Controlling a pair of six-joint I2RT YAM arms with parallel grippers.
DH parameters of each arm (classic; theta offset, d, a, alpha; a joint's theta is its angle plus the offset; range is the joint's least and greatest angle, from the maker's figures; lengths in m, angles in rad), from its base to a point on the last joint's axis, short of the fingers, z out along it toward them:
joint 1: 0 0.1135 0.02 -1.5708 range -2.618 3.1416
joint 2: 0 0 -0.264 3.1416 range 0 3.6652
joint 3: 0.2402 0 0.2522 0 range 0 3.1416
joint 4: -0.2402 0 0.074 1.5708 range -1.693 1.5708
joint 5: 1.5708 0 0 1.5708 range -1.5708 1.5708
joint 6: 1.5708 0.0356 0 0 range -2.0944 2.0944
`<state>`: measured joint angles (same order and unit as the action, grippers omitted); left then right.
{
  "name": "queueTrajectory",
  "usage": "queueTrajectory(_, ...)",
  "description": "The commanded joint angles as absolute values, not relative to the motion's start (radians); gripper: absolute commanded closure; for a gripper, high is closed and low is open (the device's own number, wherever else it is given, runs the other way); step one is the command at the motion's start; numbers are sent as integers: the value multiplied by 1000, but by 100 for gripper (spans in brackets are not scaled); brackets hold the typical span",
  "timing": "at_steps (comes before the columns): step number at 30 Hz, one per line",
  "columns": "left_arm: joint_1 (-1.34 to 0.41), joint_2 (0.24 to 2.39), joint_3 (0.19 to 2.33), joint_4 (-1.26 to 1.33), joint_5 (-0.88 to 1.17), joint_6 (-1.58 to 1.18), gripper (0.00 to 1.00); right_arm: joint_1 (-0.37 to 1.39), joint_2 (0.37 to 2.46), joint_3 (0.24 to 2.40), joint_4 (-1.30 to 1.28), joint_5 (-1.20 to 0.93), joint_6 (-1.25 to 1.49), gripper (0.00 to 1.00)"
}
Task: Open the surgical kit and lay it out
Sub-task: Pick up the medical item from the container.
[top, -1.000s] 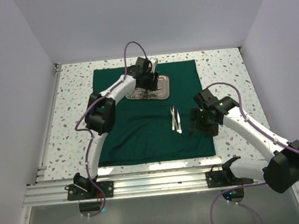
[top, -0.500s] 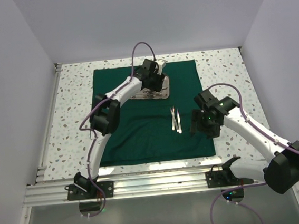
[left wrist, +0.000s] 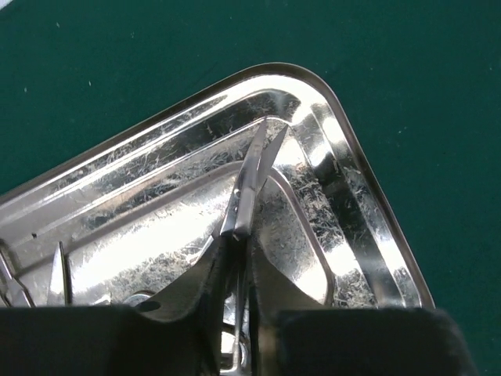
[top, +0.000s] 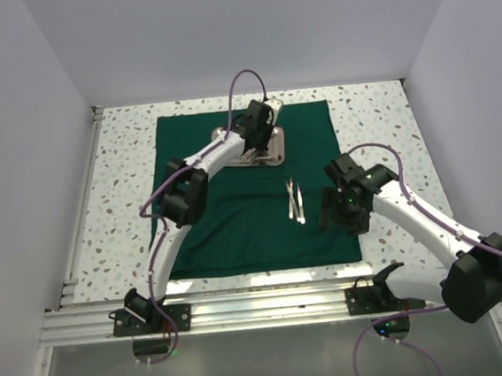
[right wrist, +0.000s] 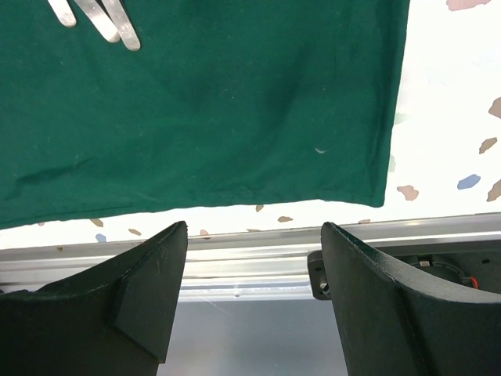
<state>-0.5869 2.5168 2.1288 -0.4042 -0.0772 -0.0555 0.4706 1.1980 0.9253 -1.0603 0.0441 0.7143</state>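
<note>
Overhead and wrist views of a two-arm robot laying out a surgical kit. The left gripper (left wrist: pixel 235 254) reaches into the steel tray (left wrist: pixel 344 180) at the far middle of the green cloth (top: pixel 229 234), its fingers pinched nearly closed on slim scissors (left wrist: pixel 252 176) whose tips point at the tray's corner. That narrow hold could let the scissors swivel or slip on lifting, or the tips might snag the rim and drag the tray. The right gripper (right wrist: pixel 250 290) hovers wide open and empty over the cloth's near right corner, near three silver instruments (top: pixel 294 202) already laid out. The cloth is spread flat on a speckled white table (top: pixel 124 165) with pale walls (top: pixel 236 29) on three sides.
</note>
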Motion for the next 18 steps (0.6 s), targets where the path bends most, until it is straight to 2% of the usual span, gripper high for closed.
queueTrajectory(1, -586, 2657, 2100, -587, -98, -51, 87, 472, 1187, 911, -1042, 63, 712, 27)
queueTrajectory(3, -584, 2657, 2105, -591, -104, -58, 100, 474, 1190, 907, -1035, 63, 712, 27)
queueTrajectory(14, -552, 2487, 2126, -600, -110, -152, 100, 472, 1192, 928, -1000, 72, 729, 27)
queueTrajectory(18, -535, 2408, 2137, -609, -113, -176, 100, 471, 1206, 1000, -1011, 86, 710, 27)
